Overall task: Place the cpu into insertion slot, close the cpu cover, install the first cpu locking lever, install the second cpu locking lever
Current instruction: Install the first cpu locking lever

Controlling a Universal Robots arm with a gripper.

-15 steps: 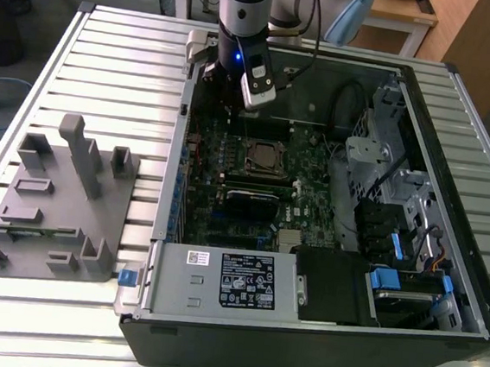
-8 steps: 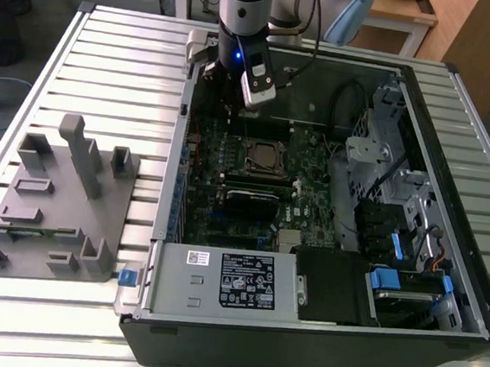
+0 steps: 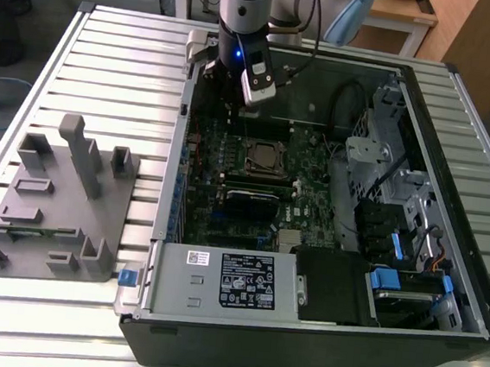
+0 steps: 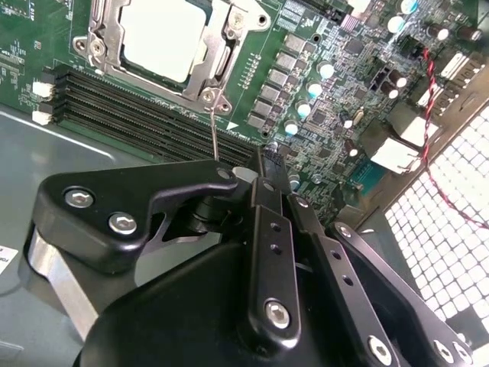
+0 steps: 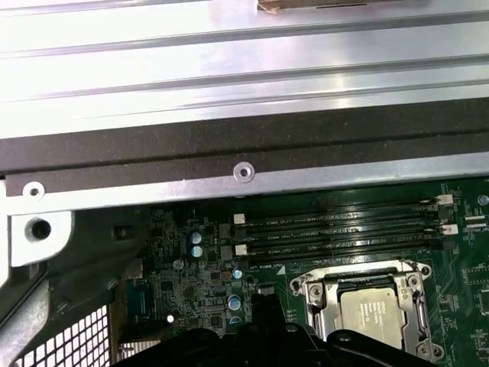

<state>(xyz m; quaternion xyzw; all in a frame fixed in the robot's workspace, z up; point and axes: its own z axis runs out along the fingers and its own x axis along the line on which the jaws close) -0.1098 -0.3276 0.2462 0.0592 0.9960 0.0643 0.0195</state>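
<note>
Fingers (image 4: 267, 229) of the gripper (image 4: 269, 155) are seen pressed together, nothing gripped between them; gripper is held over the green board (image 4: 15, 30) just beside the insertion slot (image 3: 247, 159); the cpu (image 4: 164, 34) is seated in that slot; the cpu cover (image 4: 221, 53) is laid flat around it; a thin wire lever (image 4: 214, 130) is stood up near the fingertips.

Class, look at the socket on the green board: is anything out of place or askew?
Yes: a thin metal lever stands out from the corner of the cpu cover, towards the hand, instead of lying flat along the frame. The cpu itself sits square under the cover.
</note>
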